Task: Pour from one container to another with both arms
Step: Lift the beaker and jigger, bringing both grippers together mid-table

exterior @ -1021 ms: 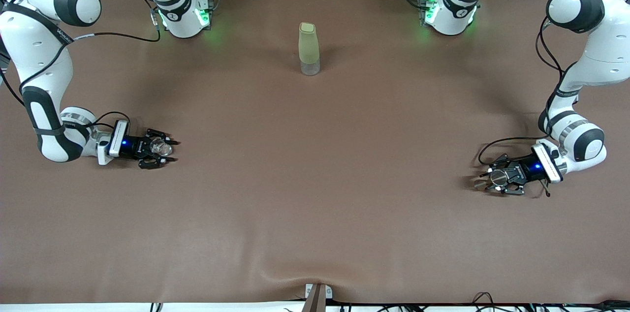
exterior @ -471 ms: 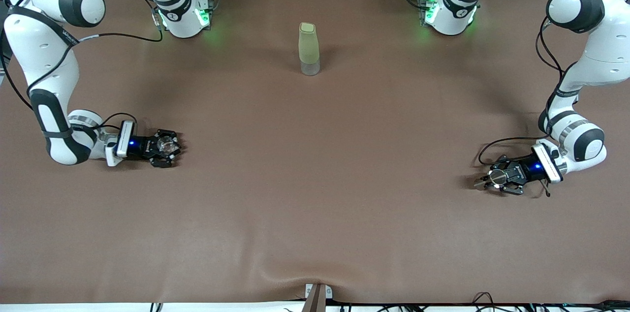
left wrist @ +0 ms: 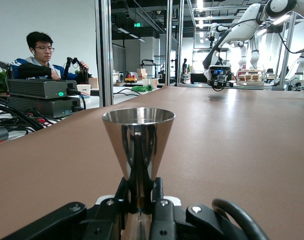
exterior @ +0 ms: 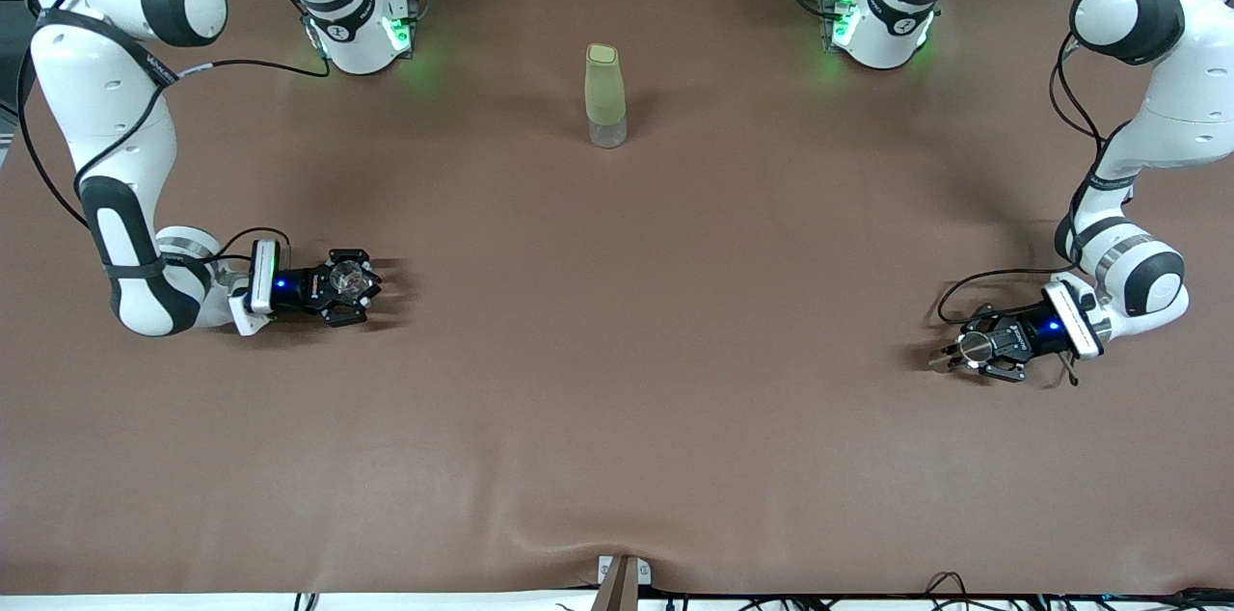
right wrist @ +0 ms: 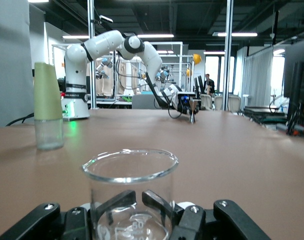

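You have two containers, each gripped low over the table. The left gripper (exterior: 967, 350), at the left arm's end of the table, is clamped on the stem of a polished steel cone cup (left wrist: 138, 145); its mouth is level and upright in the left wrist view. The right gripper (exterior: 359, 281), at the right arm's end, is pinched around a clear glass beaker (right wrist: 130, 192), also upright with its rim open. No liquid is visible in either vessel; you cannot confirm contents from these views.

Judge the task as early: both grasps appear made, but the vessels are well apart and no tilt has begun. What remains, by this reading, is to lift both, bring them together over the middle of the table, and tip one into the other.

A pale green bottle (exterior: 604, 96) with a clear base stands untouched, farther from the front camera, between the two arm bases. The brown table cover (exterior: 617, 418) carries nothing else.
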You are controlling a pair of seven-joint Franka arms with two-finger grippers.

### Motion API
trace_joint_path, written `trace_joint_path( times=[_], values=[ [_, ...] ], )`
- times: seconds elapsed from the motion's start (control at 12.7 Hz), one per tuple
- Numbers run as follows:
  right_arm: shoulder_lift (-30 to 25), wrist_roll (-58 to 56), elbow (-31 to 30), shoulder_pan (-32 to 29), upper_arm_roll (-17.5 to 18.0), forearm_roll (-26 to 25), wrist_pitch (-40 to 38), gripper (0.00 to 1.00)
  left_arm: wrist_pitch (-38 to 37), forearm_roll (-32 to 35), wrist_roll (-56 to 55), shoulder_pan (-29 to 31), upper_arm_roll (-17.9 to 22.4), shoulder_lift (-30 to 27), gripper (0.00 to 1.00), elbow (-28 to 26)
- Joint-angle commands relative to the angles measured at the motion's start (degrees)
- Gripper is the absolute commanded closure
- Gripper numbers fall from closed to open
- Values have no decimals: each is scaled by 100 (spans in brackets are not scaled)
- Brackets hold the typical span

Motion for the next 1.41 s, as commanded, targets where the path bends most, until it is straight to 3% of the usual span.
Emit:
trace_joint_path(
  times=[0.0, 0.24, 0.71, 1.02, 1.34],
  values=[
    [-629, 152, -270, 310, -55, 303, -114, 100, -55, -42, -252, -16, -25, -45, 100, 79],
    [-1638, 925, -911, 565, -64, 725, -105, 100, -82, 63, -585, -192, -86, -247, 100, 87],
    [-3257, 2263, -1737, 662, -90, 761, -35, 100, -47, 363, -1544, -718, -341, -784, 100, 87],
    [-3768, 2378, -2484, 1127, -108, 1287, 315, 100, -3, 406, -1773, -1289, -324, -1126, 100, 61],
    [-3865, 2370, -2697, 1769, -151, 1762, 746, 100, 348, 477, -1904, -1791, -324, -1461, 100, 8]
  ],
)
